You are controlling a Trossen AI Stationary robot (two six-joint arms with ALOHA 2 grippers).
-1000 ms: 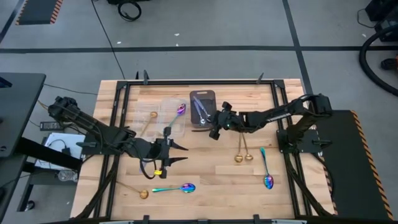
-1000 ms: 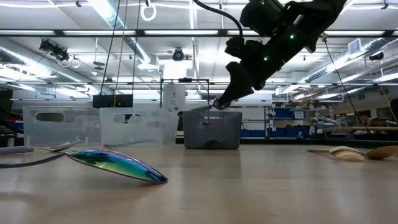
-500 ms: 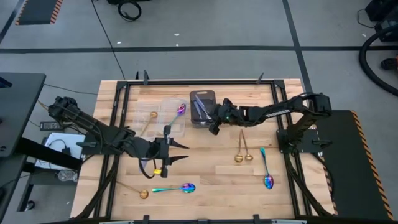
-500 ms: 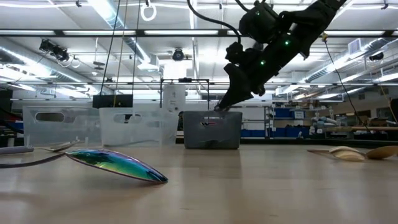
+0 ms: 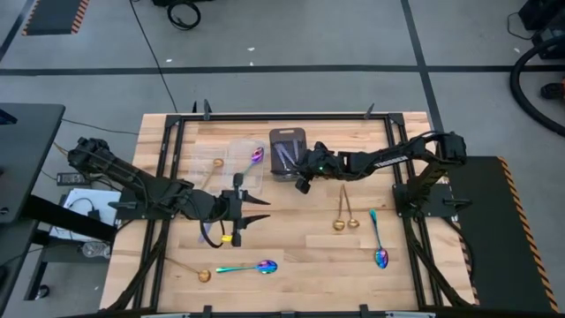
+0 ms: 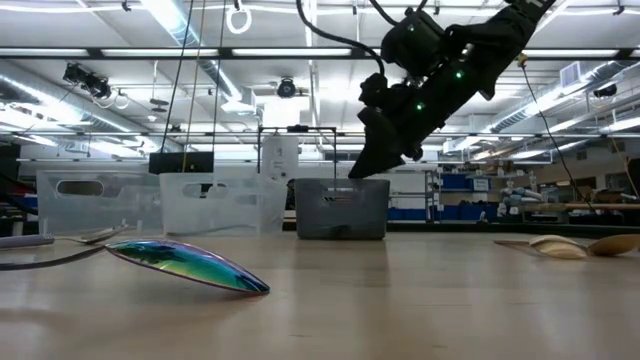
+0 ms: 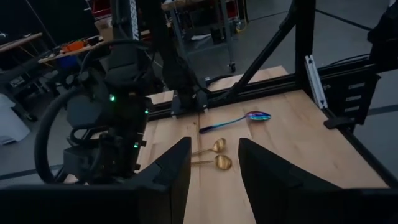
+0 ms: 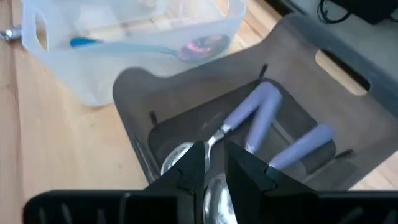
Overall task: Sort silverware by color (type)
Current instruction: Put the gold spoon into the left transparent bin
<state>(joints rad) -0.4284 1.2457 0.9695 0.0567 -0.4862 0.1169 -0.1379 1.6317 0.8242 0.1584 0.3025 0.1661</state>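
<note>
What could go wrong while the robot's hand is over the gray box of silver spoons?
The silver spoon has its thin neck between the right gripper's open fingers, so it might snag and lift out of the gray tray with the arm. That gripper also hangs near the tray's rim and could nudge it into the clear container. The left gripper waits apart.

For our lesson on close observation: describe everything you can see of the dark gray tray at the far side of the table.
The dark gray tray is a rectangular bin of matte, plastic-looking material with rounded corners and a handle slot cut in an end wall. It stands upright on the wooden table, beside a clear plastic container. Inside lie silver spoons, their handles leaning along its length. The right claw hangs just above its near end, not touching it.
</note>
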